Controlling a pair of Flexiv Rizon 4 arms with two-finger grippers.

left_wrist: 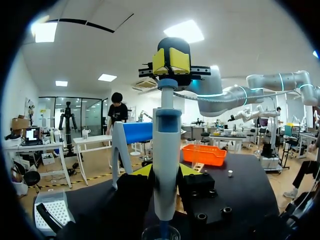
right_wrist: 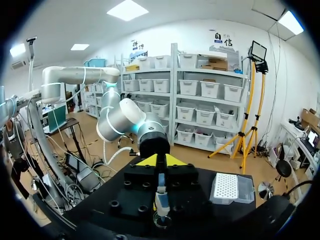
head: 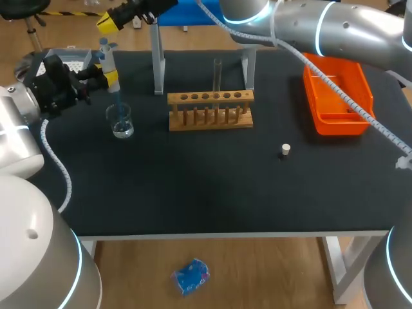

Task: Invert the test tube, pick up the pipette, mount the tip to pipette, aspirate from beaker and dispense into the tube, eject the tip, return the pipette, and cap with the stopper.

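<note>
Left gripper clamps pipette, tip in beaker. Right gripper, fingers together, sits above the beaker. Advice: ease plunger up slowly, tip kept submerged.

The black tabletop looked matt and faintly textured, like a cloth or rubber mat. At centre frame, the pale wooden test-tube rack had a smooth, unvarnished finish. The clear test tube and, at left, the clear beaker looked glassy. The orange tray at right was glossy plastic. The white-and-blue pipette looked like smooth plastic. The silver arm shell at upper right shone.
</note>
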